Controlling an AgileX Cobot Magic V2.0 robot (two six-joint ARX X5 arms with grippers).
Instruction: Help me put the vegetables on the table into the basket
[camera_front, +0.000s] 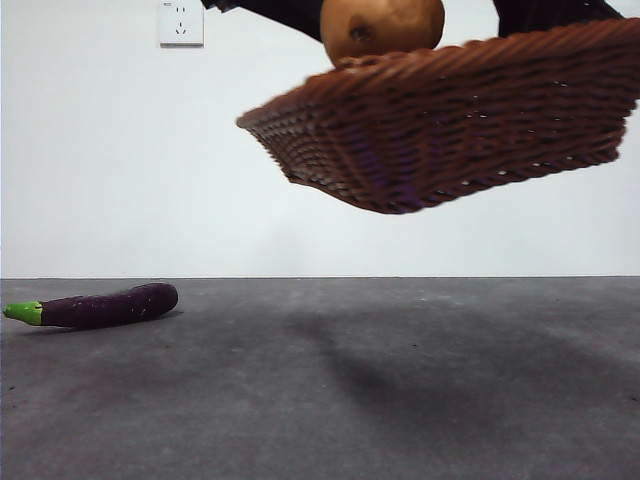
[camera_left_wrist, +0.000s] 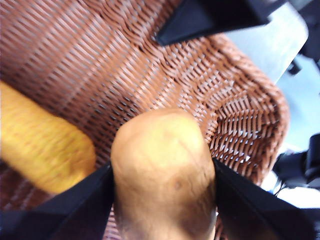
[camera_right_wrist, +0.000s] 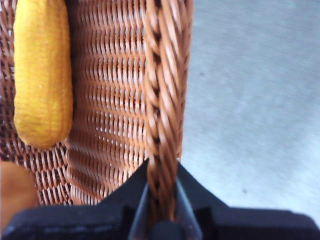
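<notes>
The brown wicker basket (camera_front: 450, 125) hangs tilted high above the table (camera_front: 320, 390). My right gripper (camera_right_wrist: 161, 200) is shut on the basket's braided rim (camera_right_wrist: 162, 90) and holds it up. My left gripper (camera_left_wrist: 162, 185) is shut on the tan potato (camera_left_wrist: 162, 170) and holds it just over the basket's inside (camera_left_wrist: 100, 65); the potato (camera_front: 382, 27) shows above the rim in the front view. The yellow-orange vegetable (camera_right_wrist: 42, 75) lies inside the basket, also in the left wrist view (camera_left_wrist: 40, 150). The purple eggplant (camera_front: 105, 306) lies on the table at the left.
A white wall socket (camera_front: 181, 22) is on the wall at the back left. The basket's shadow (camera_front: 390, 365) falls on the table's middle.
</notes>
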